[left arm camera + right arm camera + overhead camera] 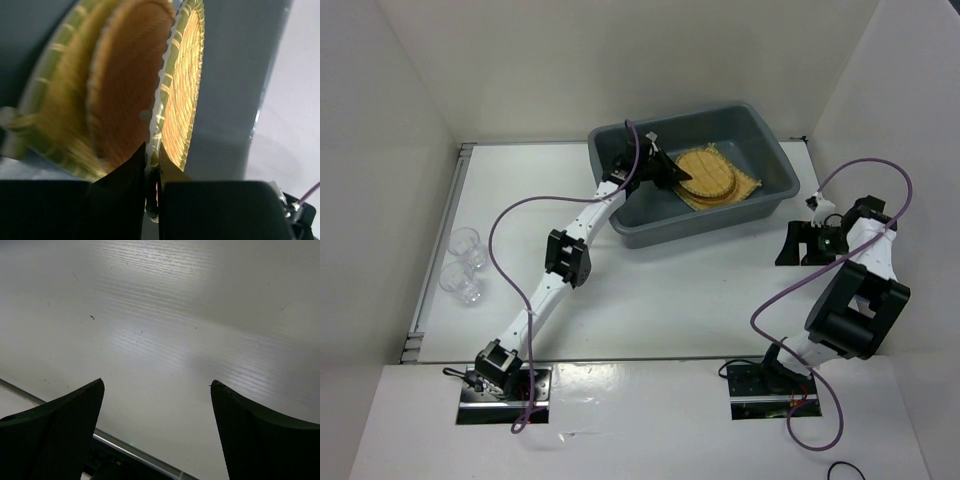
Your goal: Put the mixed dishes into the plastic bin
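A: Okay, state of the left gripper point(151, 170)?
B: Clamped narrow on the rim of the yellow round mat point(182, 100), inside the bin point(700, 222) at 12 o'clock, beside the orange round mat point(125, 90). Probably edge-held for dropping flat onto the square mat point(748, 186).
A: And the right gripper point(805, 248)?
B: Spread wide, holding nothing, parked at 3 o'clock, likely out of the way. Left to fetch: two cups point(466, 246) at 9 o'clock on the table point(670, 290).

I'm driving this from afar, and it looks like a robotics lab cell. A bare white table point(670, 290) is boxed in by plain white panels point(570, 60). The left arm point(568, 258) and right arm point(855, 310) are bolted to metal base plates point(535, 385), trailing loose purple cables point(492, 245).
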Motion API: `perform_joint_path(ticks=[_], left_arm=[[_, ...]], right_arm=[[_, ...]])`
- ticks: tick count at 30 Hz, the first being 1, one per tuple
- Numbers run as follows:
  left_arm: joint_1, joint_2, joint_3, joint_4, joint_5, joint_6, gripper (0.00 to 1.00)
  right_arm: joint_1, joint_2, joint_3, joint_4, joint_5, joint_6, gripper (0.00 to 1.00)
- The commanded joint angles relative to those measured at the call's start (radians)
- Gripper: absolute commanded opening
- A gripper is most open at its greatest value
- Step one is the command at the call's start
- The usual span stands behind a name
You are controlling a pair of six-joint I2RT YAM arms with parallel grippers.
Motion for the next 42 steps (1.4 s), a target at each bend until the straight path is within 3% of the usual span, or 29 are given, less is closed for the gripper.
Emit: perform_joint_path(ticks=[1,5,6,8,9,13,18,22,29,37,42], left_arm=[[0.001,0.006,0.026,0.121,0.002,-0.054,0.18],[-0.008,0.017,0.026,0.130,-0.007,-0.054,0.36],[-0.008,0.017,0.026,0.130,-0.007,-0.054,0.49],[-0.008,0.007,0.026,0.130,-0.007,-0.042,0.64],[-0.008,0.007,0.026,0.130,0.002,-0.041,0.77],[-0.018,-0.003,0.026,0.140,0.024,-0.032,1.00],[-0.028,-0.003,0.026,0.149,0.079,-0.064,1.00],[-0.028,-0.062,0.026,0.020,0.049,0.041,1.00],[0.007,-0.221,0.026,-0.401,-0.169,0.259,1.00],[-0.002,-0.329,0.026,-0.567,-0.440,0.449,1.00],[-0.021,-0.335,0.026,-0.721,-0.527,0.512,1.00]], right_arm=[[-0.030,-0.001,0.007,0.011,-0.017,-0.013,0.91],[-0.050,0.008,0.007,0.002,-0.017,-0.022,0.91],[-0.050,0.018,0.007,0.002,-0.017,-0.022,0.91],[-0.050,0.018,0.007,0.002,-0.017,-0.022,0.91],[-0.050,0.018,0.007,0.002,-0.026,-0.022,0.91],[-0.050,0.027,0.007,0.002,-0.026,-0.033,0.91],[-0.050,0.036,0.016,-0.008,-0.035,-0.042,0.91],[-0.050,0.036,0.016,-0.008,-0.035,-0.042,0.91],[-0.050,0.056,0.016,-0.017,-0.044,-0.052,0.91],[-0.050,0.097,0.034,-0.038,-0.054,-0.079,0.91],[-0.050,0.108,0.034,-0.038,-0.054,-0.079,0.91]])
